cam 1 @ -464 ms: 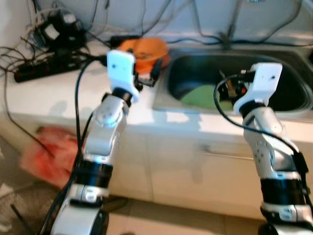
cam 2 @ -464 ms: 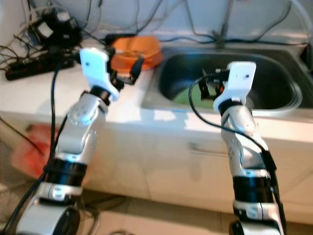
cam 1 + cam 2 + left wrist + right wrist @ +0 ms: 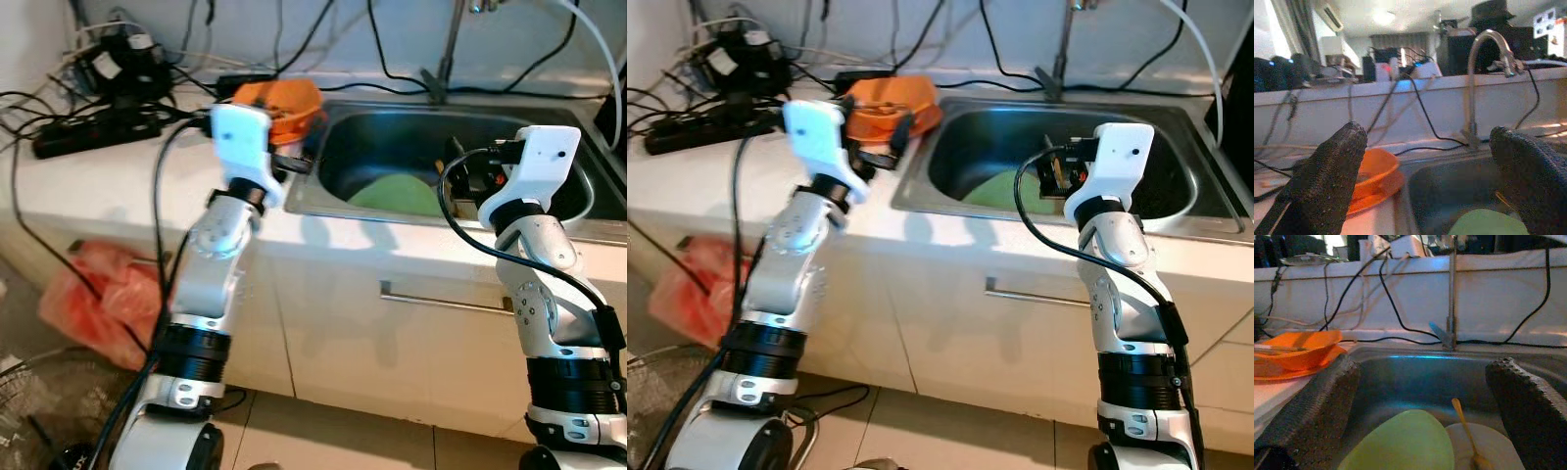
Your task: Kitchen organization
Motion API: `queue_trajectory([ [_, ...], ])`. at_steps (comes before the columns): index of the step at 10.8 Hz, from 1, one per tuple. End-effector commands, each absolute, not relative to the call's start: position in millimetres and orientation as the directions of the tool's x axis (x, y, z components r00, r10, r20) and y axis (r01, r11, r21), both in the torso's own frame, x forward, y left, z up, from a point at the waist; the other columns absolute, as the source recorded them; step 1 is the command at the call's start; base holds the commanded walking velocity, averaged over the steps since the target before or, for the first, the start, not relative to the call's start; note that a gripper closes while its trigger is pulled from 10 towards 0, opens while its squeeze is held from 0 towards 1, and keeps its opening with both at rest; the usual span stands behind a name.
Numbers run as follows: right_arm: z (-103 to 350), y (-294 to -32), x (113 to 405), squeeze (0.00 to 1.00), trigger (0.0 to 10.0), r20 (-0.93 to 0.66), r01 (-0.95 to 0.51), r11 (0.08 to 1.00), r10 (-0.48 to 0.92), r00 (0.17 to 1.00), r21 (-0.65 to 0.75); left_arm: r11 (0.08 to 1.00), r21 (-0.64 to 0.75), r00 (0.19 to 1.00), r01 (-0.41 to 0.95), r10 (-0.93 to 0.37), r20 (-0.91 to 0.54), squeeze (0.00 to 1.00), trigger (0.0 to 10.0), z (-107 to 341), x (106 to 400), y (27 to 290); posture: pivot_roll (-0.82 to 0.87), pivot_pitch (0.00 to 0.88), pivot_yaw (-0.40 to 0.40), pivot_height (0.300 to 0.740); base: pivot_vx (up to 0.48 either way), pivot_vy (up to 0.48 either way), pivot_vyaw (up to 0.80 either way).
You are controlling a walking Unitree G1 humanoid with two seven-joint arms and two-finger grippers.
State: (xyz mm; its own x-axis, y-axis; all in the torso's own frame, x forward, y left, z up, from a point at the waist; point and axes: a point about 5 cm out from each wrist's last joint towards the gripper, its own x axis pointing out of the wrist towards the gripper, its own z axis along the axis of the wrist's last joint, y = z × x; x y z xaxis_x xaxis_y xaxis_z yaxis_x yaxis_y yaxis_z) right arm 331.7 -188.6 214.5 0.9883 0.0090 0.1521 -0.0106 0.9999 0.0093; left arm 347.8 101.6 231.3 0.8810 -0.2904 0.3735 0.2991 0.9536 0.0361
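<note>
We hold our wide-open right gripper (image 3: 1420,396) over the sink (image 3: 333,191), ready to grab the green plate (image 3: 1405,443); our left gripper (image 3: 1425,171) is open too.

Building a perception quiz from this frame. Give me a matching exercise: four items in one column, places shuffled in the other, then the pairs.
Items:
1. orange bowl
2. green plate
3. red bag
4. power strip

Places:
A. hanging from the cabinet handle
B. inside the sink
C. on the counter beside the sink's left rim
D. on the counter far left, among cables

Pairs: 1-C, 2-B, 3-A, 4-D
</note>
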Motion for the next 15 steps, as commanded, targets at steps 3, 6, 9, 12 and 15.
queue_trajectory([
  [3,233.1,-186.7,330.2,0.99,10.0,0.239,-0.004,1.0,0.008,0.971,-0.019,0.959,-0.035,0.859,0.28,-0.235,0.454,0.0,10.0,264.7,345.6,106.1,0.08,0.0,0.057,0.74,0.219,0.0,0.0],
  [6,237.9,-182.9,330.0,0.98,10.0,0.266,-0.011,0.999,0.022,0.964,-0.043,0.952,-0.038,0.857,0.304,-0.256,0.448,0.0,10.0,264.5,345.0,104.5,0.08,0.0,0.058,0.74,0.431,0.0,0.0],
  [9,235.1,-182.6,329.5,0.98,10.0,0.257,-0.014,0.999,0.026,0.966,-0.048,0.951,-0.044,0.861,0.306,-0.256,0.44,0.0,10.0,264.6,344.6,103.9,0.08,0.0,0.055,0.74,0.465,0.0,0.0],
  [12,234.6,-183.7,329.6,0.99,10.0,0.258,-0.004,0.998,0.02,0.966,-0.061,0.951,-0.063,0.864,0.302,-0.245,0.44,0.0,10.0,264.9,344.1,103.9,0.08,0.006,0.057,0.74,0.436,0.0,0.0],
  [15,232.6,-183.2,329.3,0.98,10.0,0.251,-0.009,0.998,0.024,0.968,-0.06,0.94,-0.077,0.856,0.333,-0.267,0.442,0.0,10.0,265.5,341.1,98.6,0.08,0.013,0.06,0.74,0.0,0.0,0.0],
])
